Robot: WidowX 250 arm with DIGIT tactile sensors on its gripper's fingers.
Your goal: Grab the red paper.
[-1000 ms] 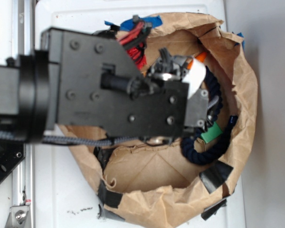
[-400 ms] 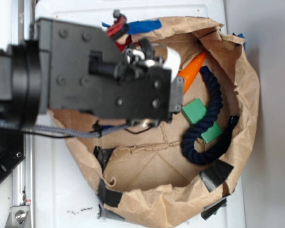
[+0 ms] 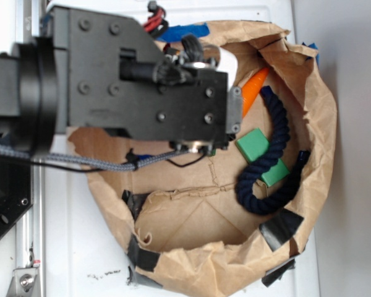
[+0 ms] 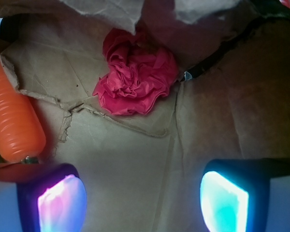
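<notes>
The approach step is judged to be in hand. In the wrist view the small crumpled wad of bright red tissue paper [image 4: 135,79] is seen lying on the floor of the brown paper bag [image 4: 198,130], near the bag's far wall, with the ribbed orange plastic carrot [image 4: 14,121] at the left edge. The claw [image 4: 142,198] is held wide and empty, short of the wad. A further advance and descent over the wad is called for before closing. Compared with a second ago, the arm has been shifted toward the bag's upper-left rim [image 3: 247,28], uncovering the green blocks [image 3: 253,145].
</notes>
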